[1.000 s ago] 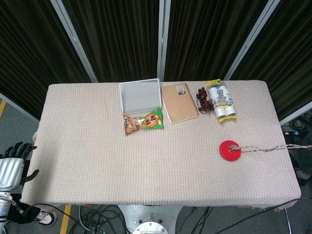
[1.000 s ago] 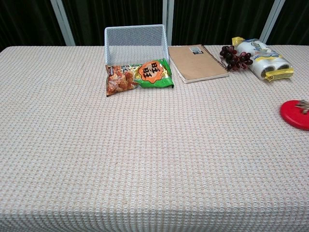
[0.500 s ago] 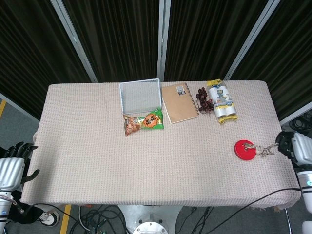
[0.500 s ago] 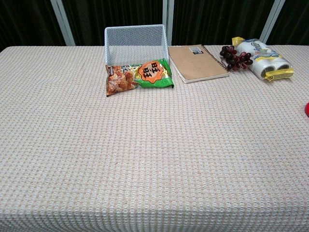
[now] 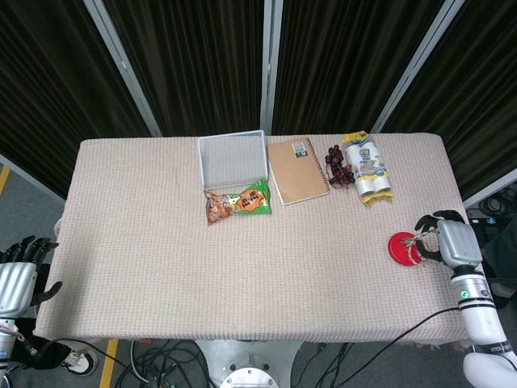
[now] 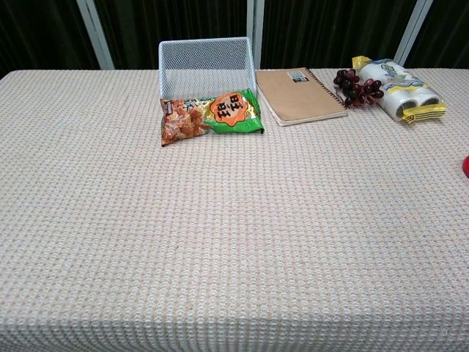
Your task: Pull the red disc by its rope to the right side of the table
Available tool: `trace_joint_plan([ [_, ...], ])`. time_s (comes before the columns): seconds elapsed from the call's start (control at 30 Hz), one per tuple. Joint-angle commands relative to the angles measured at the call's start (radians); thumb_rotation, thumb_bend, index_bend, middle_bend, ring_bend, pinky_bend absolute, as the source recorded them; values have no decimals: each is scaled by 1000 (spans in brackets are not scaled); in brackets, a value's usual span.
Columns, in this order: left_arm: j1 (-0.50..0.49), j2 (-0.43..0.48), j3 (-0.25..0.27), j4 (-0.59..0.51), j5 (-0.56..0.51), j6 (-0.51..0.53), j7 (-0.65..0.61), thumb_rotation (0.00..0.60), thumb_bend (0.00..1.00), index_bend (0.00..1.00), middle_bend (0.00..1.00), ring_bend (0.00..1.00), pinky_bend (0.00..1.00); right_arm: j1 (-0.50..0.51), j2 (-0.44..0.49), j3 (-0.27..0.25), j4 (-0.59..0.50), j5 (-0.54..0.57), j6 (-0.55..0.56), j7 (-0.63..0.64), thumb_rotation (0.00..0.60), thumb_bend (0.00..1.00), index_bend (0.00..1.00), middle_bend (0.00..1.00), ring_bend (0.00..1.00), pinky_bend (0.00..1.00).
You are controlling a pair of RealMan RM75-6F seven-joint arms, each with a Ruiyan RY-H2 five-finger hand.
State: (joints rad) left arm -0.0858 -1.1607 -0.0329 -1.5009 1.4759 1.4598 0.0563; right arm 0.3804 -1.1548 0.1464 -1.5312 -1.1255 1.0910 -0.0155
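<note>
The red disc (image 5: 401,248) lies flat near the table's right edge; in the chest view only a sliver of the red disc (image 6: 466,166) shows at the right border. Its rope (image 5: 416,241) is bunched up right beside it. My right hand (image 5: 446,241) sits just right of the disc, its dark fingers (image 5: 423,220) spread and curved over the bunched rope. They do not pinch the rope. My left hand (image 5: 18,272) hangs off the table's lower left corner, fingers apart and holding nothing.
At the back of the table (image 5: 161,242) stand a white mesh basket (image 5: 233,158), a snack bag (image 5: 238,202), a brown notebook (image 5: 296,170), dark grapes (image 5: 338,166) and a white and yellow packet (image 5: 368,168). Cables hang below the front edge.
The disc slid right a second ago, then stopped. The taut rope went slack and bunched. My right hand came in from the right edge to just beside the disc.
</note>
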Motion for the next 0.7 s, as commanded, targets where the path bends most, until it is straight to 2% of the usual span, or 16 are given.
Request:
trace_joint_plan([
  [0.03, -1, -1, 0, -1, 1, -1, 1, 600, 189, 241, 167, 99, 188, -20, -13, -18, -17, -119, 47, 84, 600, 6, 0, 0, 0, 0],
  [0.27, -1, 5, -2, -6, 3, 6, 2, 600, 188, 241, 167, 99, 188, -65, -33, -37, 5, -226, 171, 86, 600, 10, 0, 0, 0, 0],
  [0.5, -1, 4, -5, -8, 8, 15, 3, 600, 189, 241, 167, 99, 187, -178, -113, -82, 127, -361, 417, 73, 600, 63, 0, 0, 0, 0],
  [0.57, -2, 5, -6, -12, 12, 18, 4, 600, 189, 241, 167, 99, 187, -223, -136, -96, 146, -348, 463, 31, 600, 75, 0, 0, 0, 0],
  [0.7, -11, 7, -12, -17, 23, 21, 9, 600, 189, 241, 167, 99, 187, -309, -121, -139, 93, -282, 472, -69, 600, 83, 0, 0, 0, 0],
])
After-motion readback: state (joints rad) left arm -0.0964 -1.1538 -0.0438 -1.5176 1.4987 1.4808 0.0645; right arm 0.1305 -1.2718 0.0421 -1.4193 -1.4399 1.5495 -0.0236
